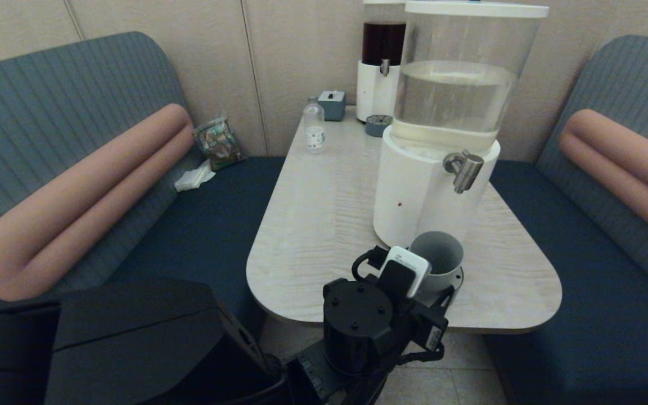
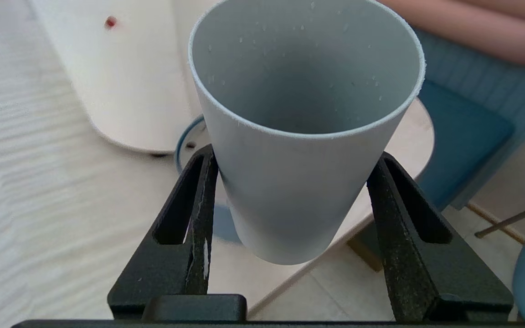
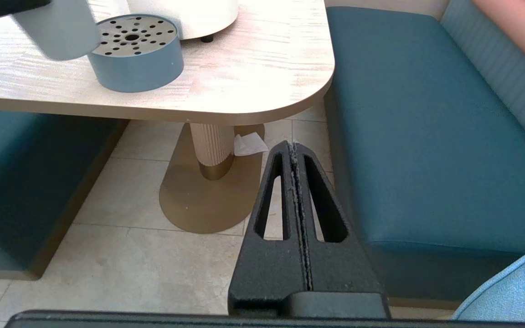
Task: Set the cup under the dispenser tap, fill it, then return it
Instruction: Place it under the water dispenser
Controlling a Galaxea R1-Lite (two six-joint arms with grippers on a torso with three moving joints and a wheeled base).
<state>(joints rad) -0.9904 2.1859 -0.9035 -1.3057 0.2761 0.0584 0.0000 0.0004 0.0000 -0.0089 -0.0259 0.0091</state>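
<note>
My left gripper (image 2: 290, 200) grips the cup (image 2: 299, 136), lifted near the table's (image 1: 313, 225) front edge beside the tray (image 3: 135, 59), below the tap (image 1: 463, 169). Tilted, it could spill. Right gripper (image 3: 295, 150) closed, off-table

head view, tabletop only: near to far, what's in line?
left end effector shut on the cup → large dispenser's tap → small clear bottle → small round tray → grey-blue box → dark-liquid dispenser.
</note>
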